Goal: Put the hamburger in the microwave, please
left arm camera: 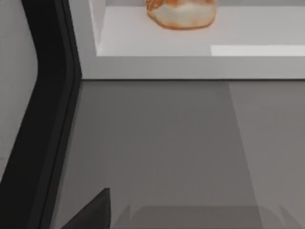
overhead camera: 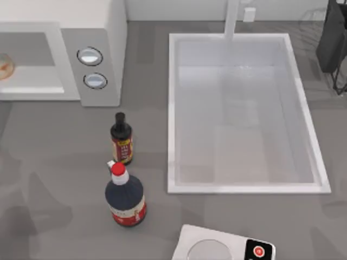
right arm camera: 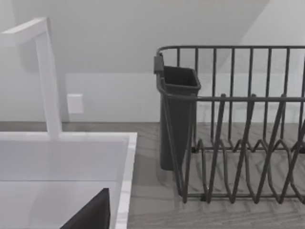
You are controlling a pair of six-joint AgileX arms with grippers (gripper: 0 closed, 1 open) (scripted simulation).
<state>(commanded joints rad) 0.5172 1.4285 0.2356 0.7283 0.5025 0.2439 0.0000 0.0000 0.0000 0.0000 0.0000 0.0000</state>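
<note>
Hamburger already inside the microwave

Hamburger (overhead camera: 5, 66) sits on the floor of the microwave (overhead camera: 103, 32) cavity, at the far left of the top view; our left wrist view looks straight in at it (left arm camera: 181, 13), resting a little way back from the front sill. The dark door (left arm camera: 47, 109) stands swung open beside the opening. We judge the placing itself done, with only the retreat and perhaps closing the door left. We cannot tell how either claw stands, wide or narrow. A next move would call for our left arm to back clear of the door edge without brushing it. Our right arm is parked over by the dish rack (right arm camera: 238, 124), beyond the sink (overhead camera: 173, 108). Two bottles (overhead camera: 122, 140) stand on the table, well apart from the microwave
</note>
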